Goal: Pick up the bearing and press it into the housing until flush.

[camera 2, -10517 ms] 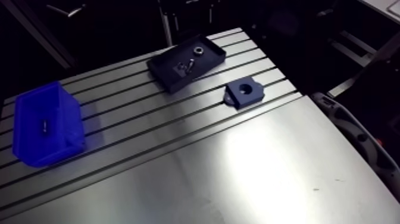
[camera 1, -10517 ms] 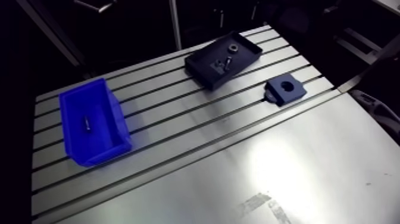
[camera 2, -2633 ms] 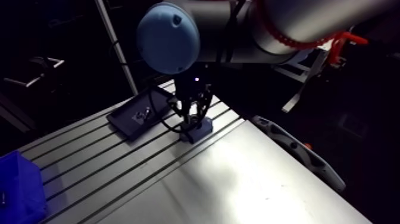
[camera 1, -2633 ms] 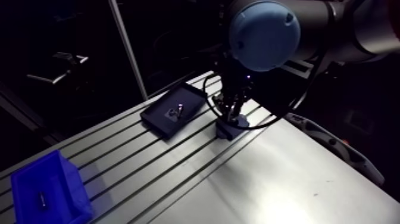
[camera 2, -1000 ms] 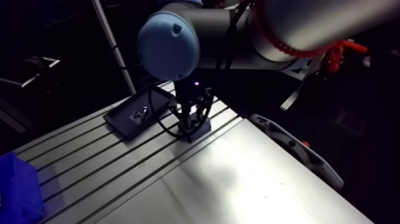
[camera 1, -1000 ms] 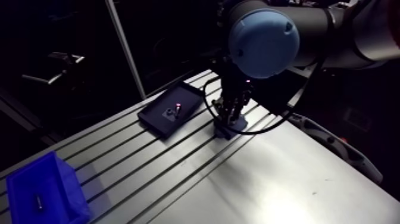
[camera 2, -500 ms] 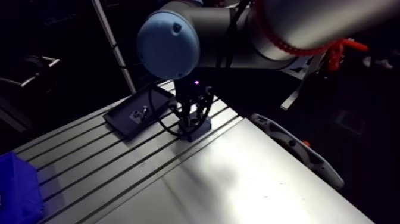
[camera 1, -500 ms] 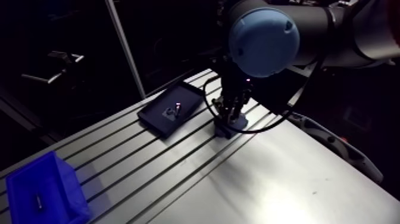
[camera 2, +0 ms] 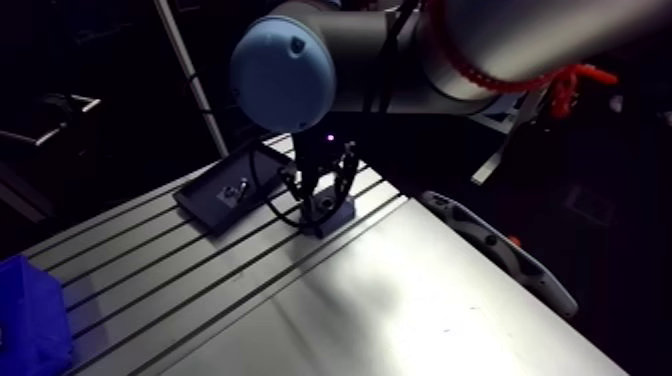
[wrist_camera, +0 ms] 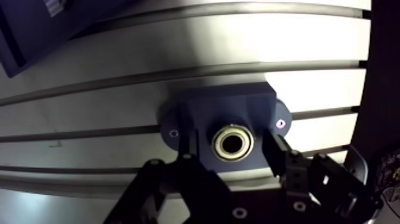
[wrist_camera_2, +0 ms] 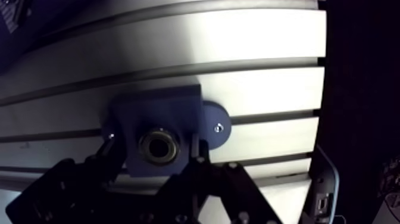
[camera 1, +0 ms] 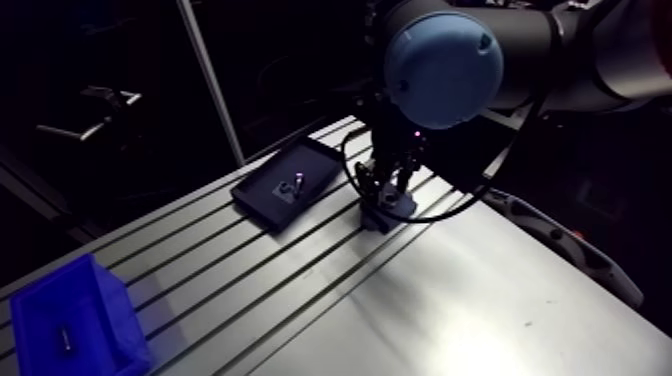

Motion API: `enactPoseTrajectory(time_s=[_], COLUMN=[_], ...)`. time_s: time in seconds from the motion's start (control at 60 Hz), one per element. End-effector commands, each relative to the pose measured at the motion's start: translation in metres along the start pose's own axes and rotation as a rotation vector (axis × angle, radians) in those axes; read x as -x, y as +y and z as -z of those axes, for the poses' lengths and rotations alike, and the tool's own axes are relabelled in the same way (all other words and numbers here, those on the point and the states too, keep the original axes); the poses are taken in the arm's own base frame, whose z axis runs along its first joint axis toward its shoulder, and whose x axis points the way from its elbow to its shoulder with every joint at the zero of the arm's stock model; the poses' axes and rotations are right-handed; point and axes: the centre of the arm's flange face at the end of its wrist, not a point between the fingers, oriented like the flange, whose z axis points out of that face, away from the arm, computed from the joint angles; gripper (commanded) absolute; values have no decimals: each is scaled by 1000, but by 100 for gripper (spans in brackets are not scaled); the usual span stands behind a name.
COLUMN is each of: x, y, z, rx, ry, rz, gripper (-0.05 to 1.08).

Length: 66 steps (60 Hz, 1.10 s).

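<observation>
Listener: Bearing [wrist_camera: 233, 143] first. Where is it?
Describer: Seated in the round bore of the housing [wrist_camera: 226, 107], directly between the gripper's two fingers. It shows as a pale metal ring with a dark centre. Whether it sits flush cannot be told.
Listener: Is the gripper [wrist_camera: 231, 146] holding it?
Describer: No. Its fingers [wrist_camera: 275, 154] stand wide, one on each side of the ring, with dark housing showing in the gap on both sides. Neither touches the bearing.
Listener: What does the housing look like?
Describer: It is a dark blue block with a rounded tab on each side, each carrying a small screw [wrist_camera: 280, 124]. It lies flat under the gripper on the slotted aluminium table [wrist_camera: 238, 53].
Listener: What else is around?
Describer: A shallow dark tray [camera 1: 262, 195] lies near, ahead of the gripper and off to one side, with a few small metal parts [camera 1: 298, 181] in it. A blue bin [camera 1: 115, 310] sits well apart from the gripper. It holds one small dark object, too small to identify.
</observation>
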Motion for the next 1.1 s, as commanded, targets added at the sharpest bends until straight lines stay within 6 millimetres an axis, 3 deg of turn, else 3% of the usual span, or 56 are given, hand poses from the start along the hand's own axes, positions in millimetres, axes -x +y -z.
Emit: enactPoseTrajectory(time_s=[0.017, 0.317, 0.35, 0.367, 0.383, 0.4, 0.417, 0.433, 0.45, 0.55, 1.1], x=[0, 4, 5, 5, 5, 5, 5, 5, 5, 6, 8], y=[2, 0, -1, -1, -1, -1, -1, -1, -1, 0, -4], z=[9, 28, 32, 32, 33, 33, 34, 34, 36, 39, 25], rx=[7, 19, 19, 19, 18, 18, 19, 19, 23, 25, 7], ry=[14, 35, 34, 34, 33, 33, 35, 35, 40, 44, 16], rz=[-1, -1, -2, -2, -3, -3, -4, -4, -5, -5, 40], gripper=[1, 2, 23, 23, 39, 39, 54, 54, 69, 87, 98])
